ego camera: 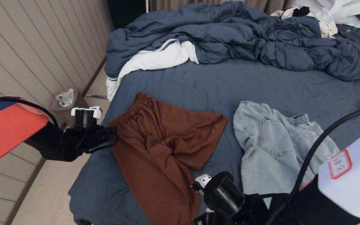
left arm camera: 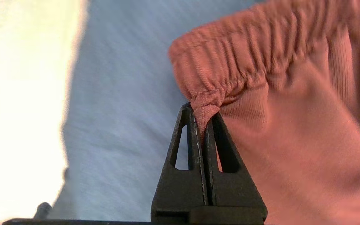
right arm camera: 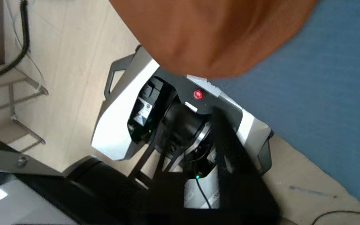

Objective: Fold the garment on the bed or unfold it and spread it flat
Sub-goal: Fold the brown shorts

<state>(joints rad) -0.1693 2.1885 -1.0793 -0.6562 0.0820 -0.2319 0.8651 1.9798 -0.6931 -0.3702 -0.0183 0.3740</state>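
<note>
One corner of the rust-brown shorts waistband is being pinched by your left hand; pulling outward should be flattening them across the bed.

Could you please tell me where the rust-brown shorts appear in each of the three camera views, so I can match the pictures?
Head view: the rust-brown shorts lie crumpled on the bed, left of centre, beside the pale denim shorts.
Left wrist view: right side, with the waistband corner pinched in the shut left pincer.
Right wrist view: along the top edge, hanging over the bed's edge.
Shared landmark: the slate-blue sheet.
</note>
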